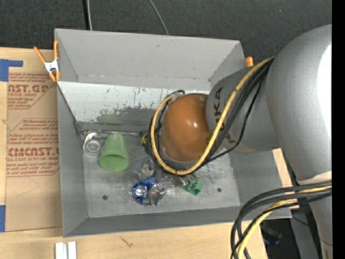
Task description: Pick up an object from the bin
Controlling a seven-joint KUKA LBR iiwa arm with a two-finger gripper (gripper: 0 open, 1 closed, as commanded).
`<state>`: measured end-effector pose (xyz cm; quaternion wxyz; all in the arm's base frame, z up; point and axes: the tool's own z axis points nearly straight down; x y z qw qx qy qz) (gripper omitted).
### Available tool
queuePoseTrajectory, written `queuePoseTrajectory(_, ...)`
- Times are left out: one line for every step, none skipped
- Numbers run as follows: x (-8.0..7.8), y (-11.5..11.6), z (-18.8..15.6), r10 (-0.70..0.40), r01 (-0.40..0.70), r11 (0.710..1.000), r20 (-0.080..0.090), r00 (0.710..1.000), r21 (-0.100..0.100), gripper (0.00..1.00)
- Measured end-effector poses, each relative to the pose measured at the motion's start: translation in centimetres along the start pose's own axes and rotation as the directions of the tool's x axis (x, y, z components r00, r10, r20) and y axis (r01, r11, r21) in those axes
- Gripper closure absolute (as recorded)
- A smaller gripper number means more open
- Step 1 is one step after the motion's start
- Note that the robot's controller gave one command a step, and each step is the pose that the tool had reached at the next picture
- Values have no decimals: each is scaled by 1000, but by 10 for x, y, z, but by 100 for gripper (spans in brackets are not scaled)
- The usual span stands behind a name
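Nearest us in the bin (161,216) lay a blue crumpled wrapper (143,192) and a small green piece (192,186) among clear scraps. A green cup (114,152) sat farther left. Just behind the scraps hung the orange wrist cover (183,127), masking the gripper: open or closed, we could not tell. We judged this the grasp stage; next it called for closing on one scrap and lifting clear.

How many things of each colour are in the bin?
Green: 2, a cup on its side and a small piece
Clear: several, a little ring-shaped cup and crumpled scraps
Blue: 1, a shiny crumpled thing
Total: more than 4 plainly seen; the arm may hide more.
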<state>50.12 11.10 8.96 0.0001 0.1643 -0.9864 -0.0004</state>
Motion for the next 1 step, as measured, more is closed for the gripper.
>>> queuePoseTrajectory(7,0,-118,19,-19,1000,9,1000,2,100)
